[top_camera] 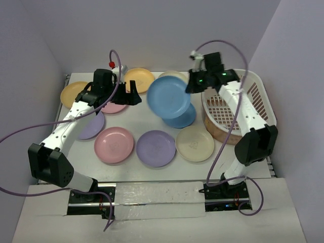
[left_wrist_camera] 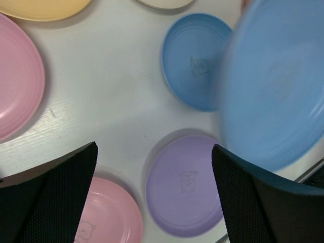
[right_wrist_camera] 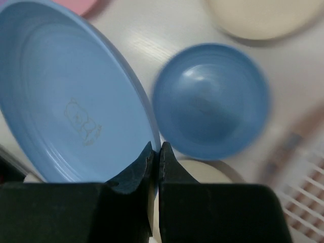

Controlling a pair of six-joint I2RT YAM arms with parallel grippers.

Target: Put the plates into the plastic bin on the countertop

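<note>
Taking the overhead view with twelve o'clock at the far wall, three of the plates lie in a row on the countertop (top_camera: pixel 142 117) nearest the arm bases: a pink plate (top_camera: pixel 114 145) at seven o'clock, a lavender plate (top_camera: pixel 156 148) at six and a cream plate (top_camera: pixel 195 143) at five.

The left arm bends its elbow out at eight o'clock and reaches in over another lavender plate (top_camera: pixel 90 126). Its wrist is turned toward three o'clock. The left gripper (top_camera: pixel 132 96) hangs above the table with its jaws spread wide and nothing between them.

The right arm's elbow sits at four o'clock, and its forearm runs up along the plastic bin (top_camera: pixel 263 96), which stands at three o'clock. The right gripper (right_wrist_camera: pixel 156 152) points toward nine o'clock, and its fingers pinch the rim of the held blue plate (top_camera: pixel 168 96). That plate is in the air, tilted, near the table's centre. A second blue plate (left_wrist_camera: pixel 195 61) lies flat just under it.

Farther back lie two orange-yellow plates (top_camera: pixel 137 79), one at ten and one at eleven o'clock, with a cream one at twelve.
</note>
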